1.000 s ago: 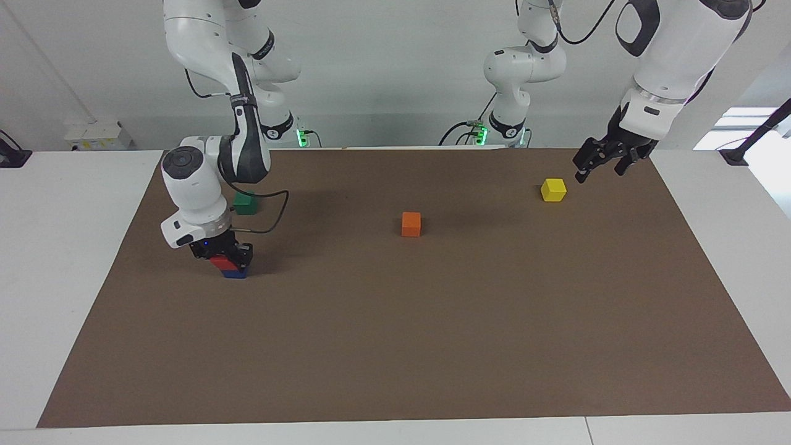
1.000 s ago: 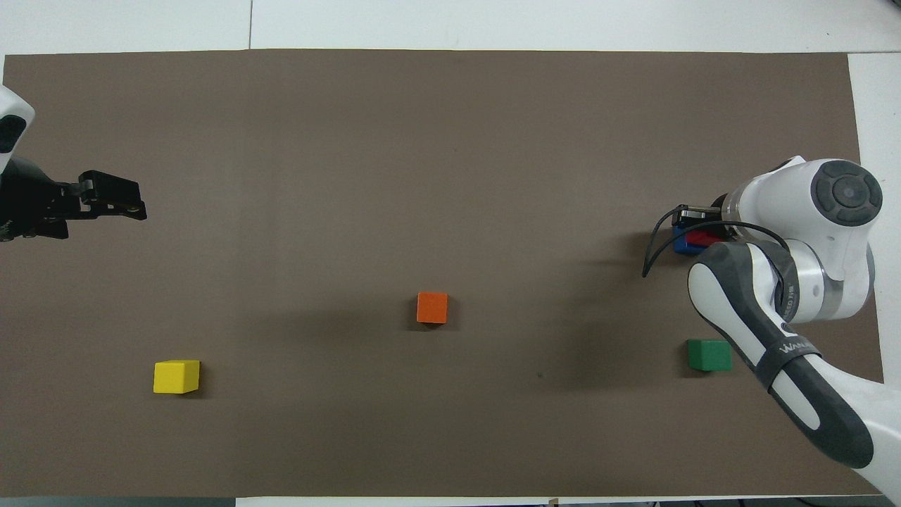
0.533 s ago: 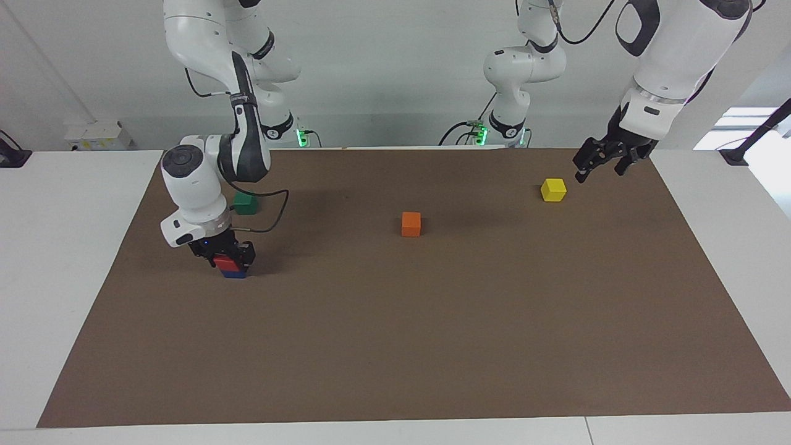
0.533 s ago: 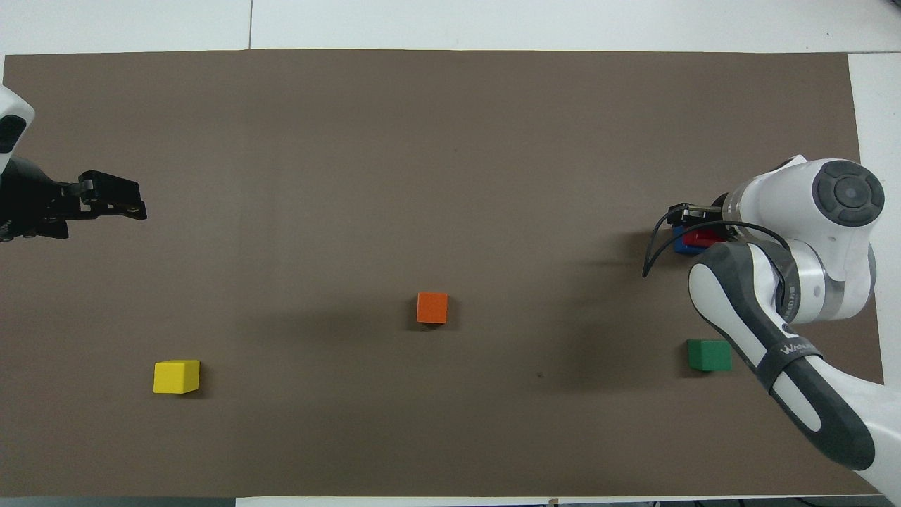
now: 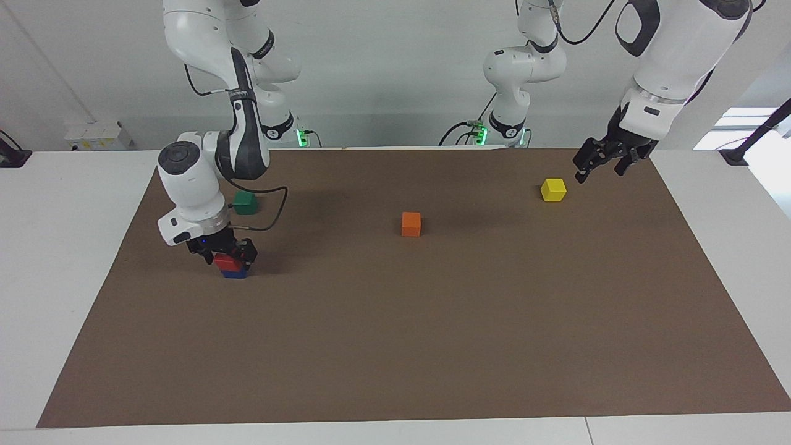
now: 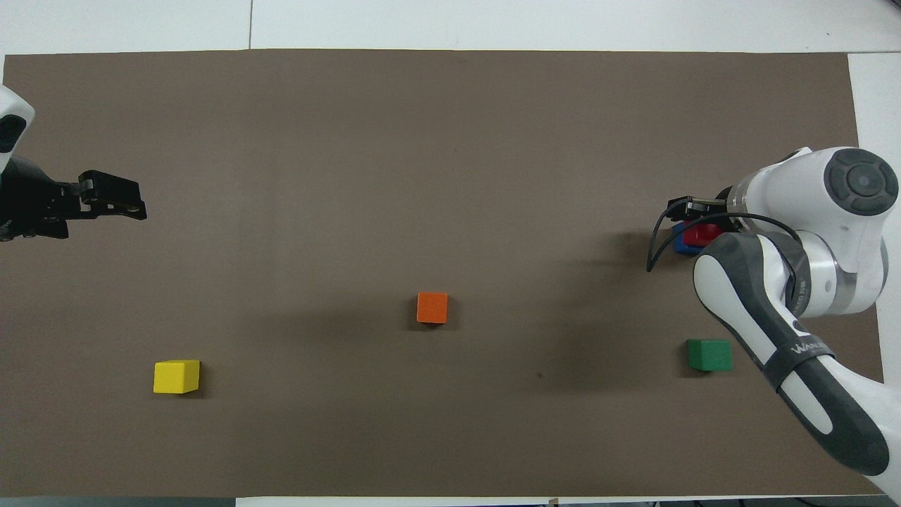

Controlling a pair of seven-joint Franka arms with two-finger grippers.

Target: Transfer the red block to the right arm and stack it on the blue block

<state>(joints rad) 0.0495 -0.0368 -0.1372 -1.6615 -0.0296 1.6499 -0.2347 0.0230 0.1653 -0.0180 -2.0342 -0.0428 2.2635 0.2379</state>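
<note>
With the red block point(image 5: 226, 262) already sitting on the blue block point(image 5: 235, 273), the stack looks built and what's left, I'd judge, is backing the right arm point(image 5: 204, 148) clear. Landmark: the orange block point(image 5: 411, 224) mid-surface. Going along the facing view from the right arm's end: the right pincer point(image 5: 224, 252) is low over the stack, fingers either side of the red block; can't tell if they are clamped on it or parted. The stack is toward the right arm's end from the orange block and a bit farther from the robots; the green block point(image 5: 245, 202) is nearer the robots than the stack. The yellow block point(image 5: 553, 189) is toward the left arm's end from the orange block, nearer the robots. The left pincer point(image 5: 598, 162) waits in the air just past the yellow block, fingers apart, holding nothing. Brown surface point(image 5: 432, 340) carries all the blocks.
</note>
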